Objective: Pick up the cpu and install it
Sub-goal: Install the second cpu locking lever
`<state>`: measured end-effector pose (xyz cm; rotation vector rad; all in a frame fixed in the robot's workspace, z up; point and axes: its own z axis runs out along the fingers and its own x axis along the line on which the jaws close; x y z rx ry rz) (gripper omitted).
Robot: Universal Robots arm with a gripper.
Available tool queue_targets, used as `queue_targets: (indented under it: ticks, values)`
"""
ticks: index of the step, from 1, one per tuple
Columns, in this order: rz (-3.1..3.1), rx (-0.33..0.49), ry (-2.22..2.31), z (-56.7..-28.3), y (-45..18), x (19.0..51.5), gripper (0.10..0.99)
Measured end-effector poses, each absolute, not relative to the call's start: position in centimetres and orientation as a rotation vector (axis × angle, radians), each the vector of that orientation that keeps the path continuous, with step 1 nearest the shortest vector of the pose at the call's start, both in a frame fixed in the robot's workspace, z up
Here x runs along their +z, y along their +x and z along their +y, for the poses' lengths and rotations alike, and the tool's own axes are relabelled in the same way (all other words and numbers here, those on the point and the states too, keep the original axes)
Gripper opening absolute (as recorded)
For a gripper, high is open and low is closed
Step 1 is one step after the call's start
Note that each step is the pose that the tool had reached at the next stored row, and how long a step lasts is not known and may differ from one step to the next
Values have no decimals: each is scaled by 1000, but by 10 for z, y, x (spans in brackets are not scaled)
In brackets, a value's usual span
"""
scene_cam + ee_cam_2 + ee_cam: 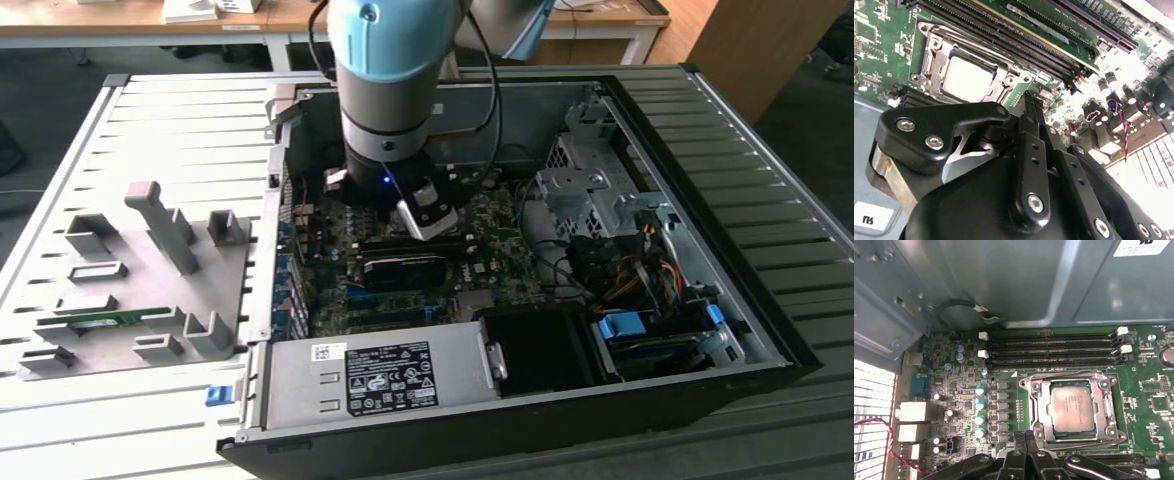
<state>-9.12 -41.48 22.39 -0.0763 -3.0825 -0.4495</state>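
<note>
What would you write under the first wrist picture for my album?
The cpu sits in its socket, with the robot's hand just beside it.

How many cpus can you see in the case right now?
1. The cpu lies inside the metal frame of the motherboard socket, next to the memory slots. The arm covers part of the board, so another could be hidden.

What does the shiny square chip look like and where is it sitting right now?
The cpu is a flat square chip with a dull silver-grey metal top and a thin darker rim. In both wrist views it lies flat inside the metal-framed socket on the green motherboard, beside the long black memory slots. The frame borders it on all sides. The gripper sits close by the socket and is not touching the chip.
</note>
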Motion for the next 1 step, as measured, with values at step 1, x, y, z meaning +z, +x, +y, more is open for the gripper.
queue_targets:
  ticks: [1]
  values:
    - [-3082,-449,-76,-415,-91,225,122]
